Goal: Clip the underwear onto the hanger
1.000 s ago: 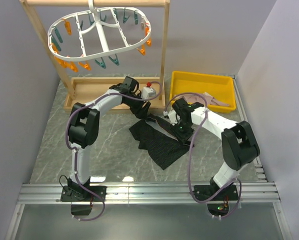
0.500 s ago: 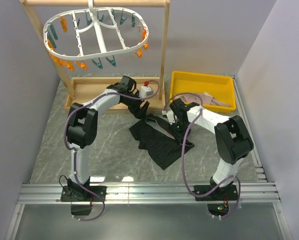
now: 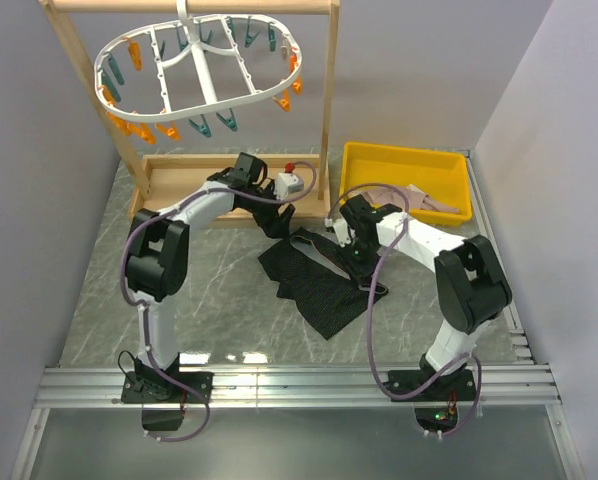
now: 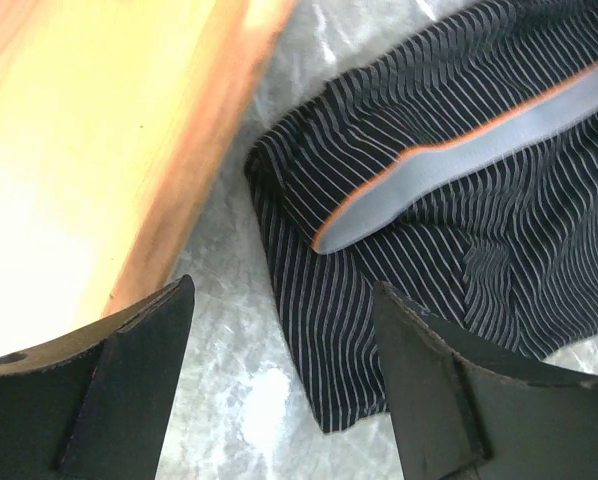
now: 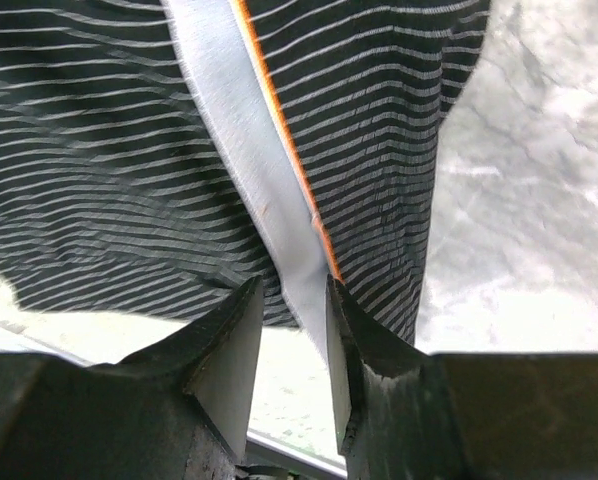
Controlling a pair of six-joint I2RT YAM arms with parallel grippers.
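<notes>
The black striped underwear [image 3: 314, 280] lies flat on the marble table between the two arms. Its grey waistband with an orange edge shows in both wrist views [image 4: 479, 140] [image 5: 239, 120]. The white oval hanger [image 3: 194, 75] with orange and teal pegs hangs from the wooden frame at the back left. My left gripper [image 3: 276, 222] [image 4: 284, 290] is wide open and empty, low over the underwear's left corner beside the frame's base. My right gripper [image 3: 357, 252] [image 5: 292, 290] has its jaws a narrow gap apart, with the waistband running between them against the right finger.
The wooden frame [image 3: 329, 100] stands on a wooden base tray [image 3: 179, 175] at the back, and the tray's edge is close to my left gripper [image 4: 99, 150]. A yellow bin [image 3: 409, 160] at the back right holds a pinkish-beige cloth [image 3: 429, 200].
The hanger has swung on its hook. My left gripper has barely moved, near the base tray. My right gripper has stayed over the waistband.
</notes>
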